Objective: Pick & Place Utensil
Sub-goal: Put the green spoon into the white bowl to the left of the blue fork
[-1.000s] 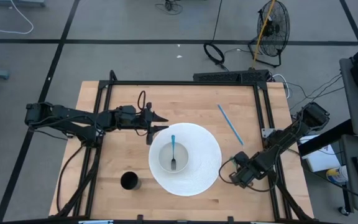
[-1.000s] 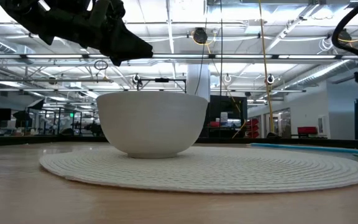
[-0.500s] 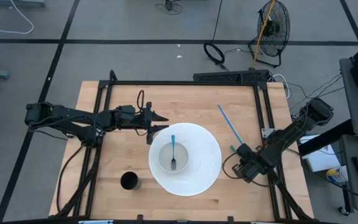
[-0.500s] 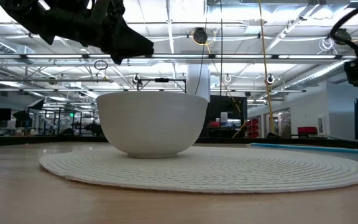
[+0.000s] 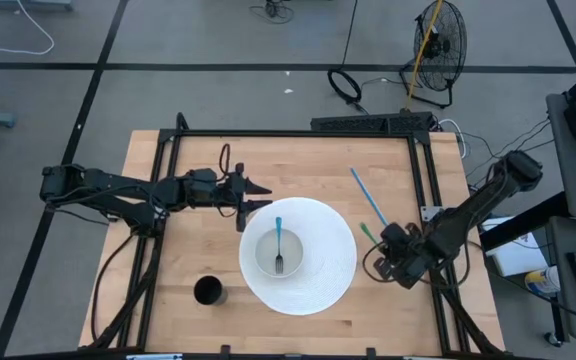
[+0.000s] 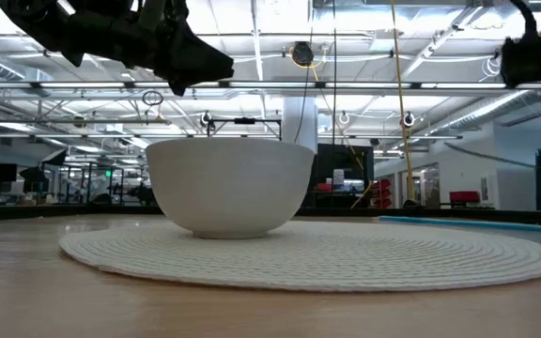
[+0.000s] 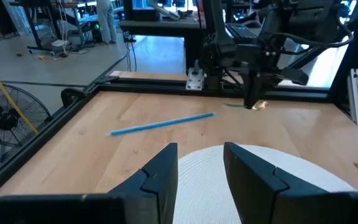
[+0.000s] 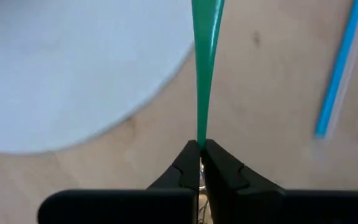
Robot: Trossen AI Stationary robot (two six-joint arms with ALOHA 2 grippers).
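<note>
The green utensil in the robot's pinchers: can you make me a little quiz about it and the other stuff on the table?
1. True or false: the right end effector is shut on the green utensil.
2. What lies inside the white bowl? A) a blue-handled fork B) a straw C) nothing
3. Fill in: the bowl sits on a round white ____.

Key:
1. True; its fingers pinch the utensil's middle above the table.
2. A, the blue-handled fork. The blue straw lies on the wood, beyond the placemat.
3. Placemat.
</note>
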